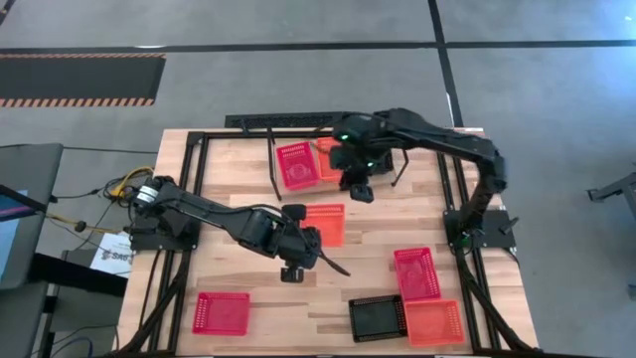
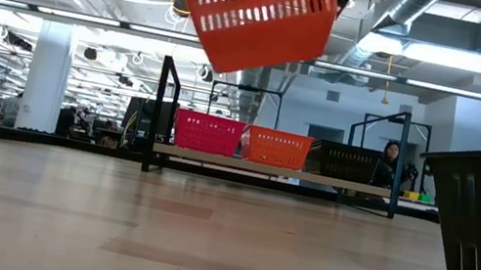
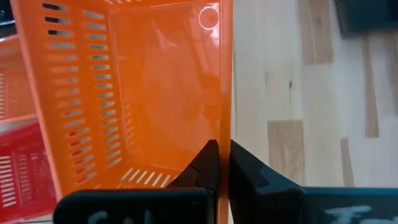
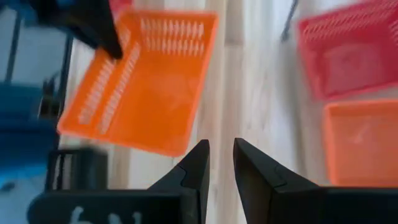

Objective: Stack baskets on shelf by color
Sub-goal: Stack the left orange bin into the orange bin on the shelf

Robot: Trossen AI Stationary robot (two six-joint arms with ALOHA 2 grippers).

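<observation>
An orange basket (image 1: 325, 223) hangs over the middle of the table, with my left gripper (image 3: 222, 149) shut on it; in the low view this basket (image 2: 262, 15) is tilted, high above the wood. The shelf (image 2: 274, 170) stands at the far side. It carries a pinkish-red basket (image 2: 209, 133), an orange one (image 2: 278, 147) and a black one (image 2: 345, 160) side by side. My right gripper (image 1: 360, 193) hovers just in front of the shelf, and its fingers (image 4: 221, 146) are open with nothing between them. My left gripper pinches one side wall of the orange basket at its rim (image 3: 225, 134), close to a corner, with one finger inside the basket and one outside. The fingers come slanting down from the table's left. The basket is lifted clear of the table and tilted.
On the tabletop lie a pinkish-red basket (image 1: 221, 312) near the front left, a black basket (image 1: 376, 318) and an orange one (image 1: 434, 322) at the front right, and another pinkish-red basket (image 1: 417, 271) behind them. Bare wood (image 1: 248, 184) shows between the shelf and the front baskets.
</observation>
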